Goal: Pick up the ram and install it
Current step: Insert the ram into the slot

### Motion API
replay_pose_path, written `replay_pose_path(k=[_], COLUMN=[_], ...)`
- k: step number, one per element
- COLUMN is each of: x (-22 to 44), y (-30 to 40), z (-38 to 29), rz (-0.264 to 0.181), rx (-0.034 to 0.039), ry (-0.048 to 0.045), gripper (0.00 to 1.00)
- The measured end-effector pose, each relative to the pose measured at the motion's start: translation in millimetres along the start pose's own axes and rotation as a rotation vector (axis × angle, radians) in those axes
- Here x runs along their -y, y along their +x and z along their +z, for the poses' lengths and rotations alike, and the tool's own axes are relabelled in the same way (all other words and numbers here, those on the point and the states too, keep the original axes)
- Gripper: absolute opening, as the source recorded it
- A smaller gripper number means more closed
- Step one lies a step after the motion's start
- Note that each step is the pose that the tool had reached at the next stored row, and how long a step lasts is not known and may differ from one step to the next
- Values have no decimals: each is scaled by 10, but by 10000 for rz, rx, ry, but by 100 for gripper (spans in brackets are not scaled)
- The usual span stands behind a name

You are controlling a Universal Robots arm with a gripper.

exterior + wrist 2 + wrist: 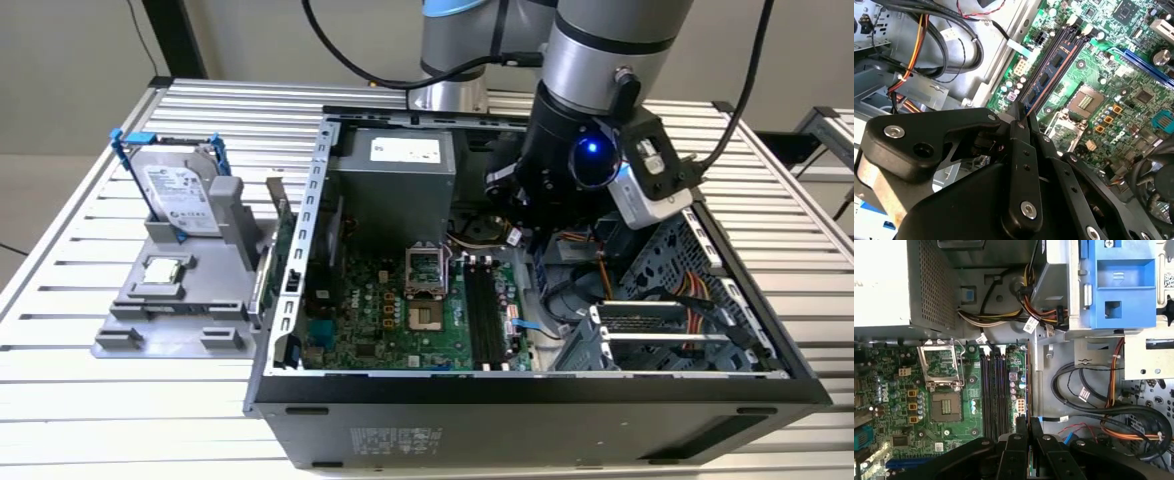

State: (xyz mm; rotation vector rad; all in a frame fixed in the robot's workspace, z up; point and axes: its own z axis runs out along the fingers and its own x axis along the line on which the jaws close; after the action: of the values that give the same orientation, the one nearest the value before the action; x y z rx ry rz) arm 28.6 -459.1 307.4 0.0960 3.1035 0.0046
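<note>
In both wrist views my gripper (1021,114) (1029,421) is shut on the ram (1044,79), a thin blue-green stick with dark chips. The stick is seen edge-on in the first wrist view and runs out past the fingertips. The gripper hangs inside the open computer case, above the green motherboard (949,435). In the first wrist view the fingertips sit just beside the long black memory slots (994,390), on the side of the case's metal divider. The exterior view shows the arm's wrist (574,150) lowered into the case, behind the slots (487,312).
A grey power supply (394,190) stands at the back of the case, with the CPU socket (941,365) beside the slots. Cable bundles (1094,405) and a blue drive bracket (1124,285) are close by. Outside the case, a silver hard drive (180,190) stands in a grey holder.
</note>
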Motion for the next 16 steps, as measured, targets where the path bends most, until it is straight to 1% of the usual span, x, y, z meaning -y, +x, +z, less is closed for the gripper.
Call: replay_pose_path(k=[11, 16], x=[1, 8], y=[0, 0], z=[3, 18], rz=[0, 0], rx=[0, 1], ry=[3, 1], gripper=[0, 0])
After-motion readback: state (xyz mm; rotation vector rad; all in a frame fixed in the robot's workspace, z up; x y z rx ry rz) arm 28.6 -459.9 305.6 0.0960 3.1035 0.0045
